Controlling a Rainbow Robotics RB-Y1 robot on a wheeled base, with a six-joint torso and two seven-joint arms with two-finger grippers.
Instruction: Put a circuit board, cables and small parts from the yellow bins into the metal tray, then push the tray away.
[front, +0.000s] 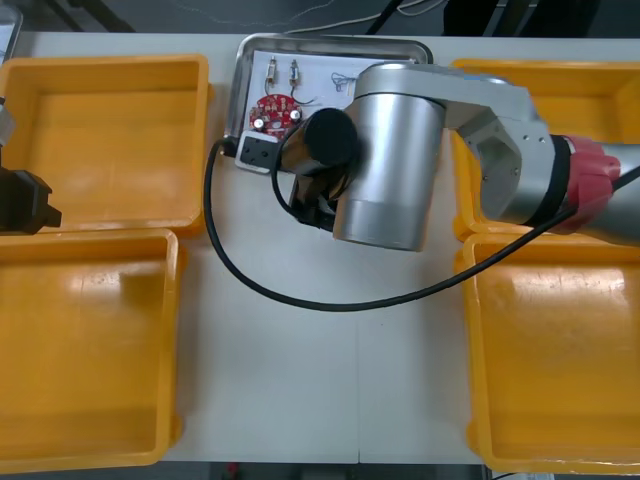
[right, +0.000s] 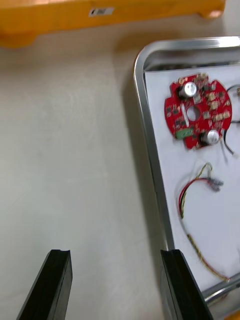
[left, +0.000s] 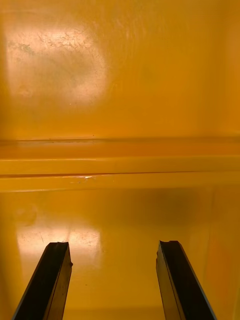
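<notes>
**Right gripper**: fingers spread wide, nothing held. It sits at the 6 o'clock edge of the shiny rectangular metal tray, with one finger at the tray rim and the other over the light table.

**Tray:** at 12 o'clock on the table, between the yellow plastic bins. Its white inside holds:
- the round red circuit board;
- a thin red and yellow cable;
- two small metal parts.

**Left gripper**: fingers apart, empty, at 9 o'clock over the left bins.
</notes>
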